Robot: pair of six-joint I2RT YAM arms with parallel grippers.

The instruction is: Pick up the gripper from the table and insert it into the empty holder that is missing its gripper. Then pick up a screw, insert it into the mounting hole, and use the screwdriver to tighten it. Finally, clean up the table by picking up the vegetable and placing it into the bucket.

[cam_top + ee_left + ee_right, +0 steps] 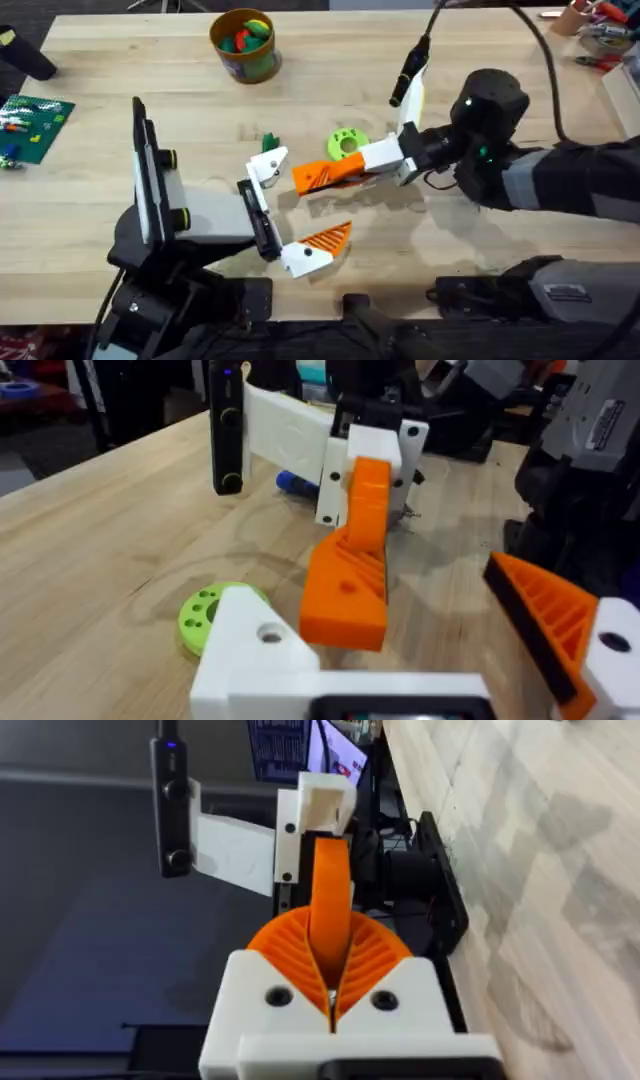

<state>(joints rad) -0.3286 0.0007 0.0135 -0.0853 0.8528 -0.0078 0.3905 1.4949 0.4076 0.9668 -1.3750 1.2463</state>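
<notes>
- The right gripper point(345, 170), reaching in from three o'clock toward the middle of the table point(120, 90), is clenched on the gripper point(322, 177), the loose orange ribbed wedge; the right wrist view shows the two orange pads point(285, 945) pinching that wedge point(330, 910) edge-on between them.
- The wedge's far end is just short of the empty holder point(268, 166), the small white bracket at the top of the black rail point(258, 215). In the left wrist view the orange piece point(352, 560) is clear of that white bracket point(375, 455), not yet touching; it is not seated.
- The left gripper point(290, 215) sits just left of centre, that rail being part of it. Its lower bracket bears the other orange wedge point(326, 238) at about five o'clock from the holder. With one finger off, it is wide open; nothing is held in it.
- A lime-green disc point(345, 143) with holes lies on the wood at twelve o'clock from the held wedge, just beside the right gripper's white finger.
- A small green piece point(269, 143) lies at twelve o'clock from the holder, close to it.
- The bucket point(243, 44) stands at the far edge, around eleven o'clock from centre, well apart, with red and green items inside.
- A green board point(30, 125) sits at the nine o'clock edge.
</notes>
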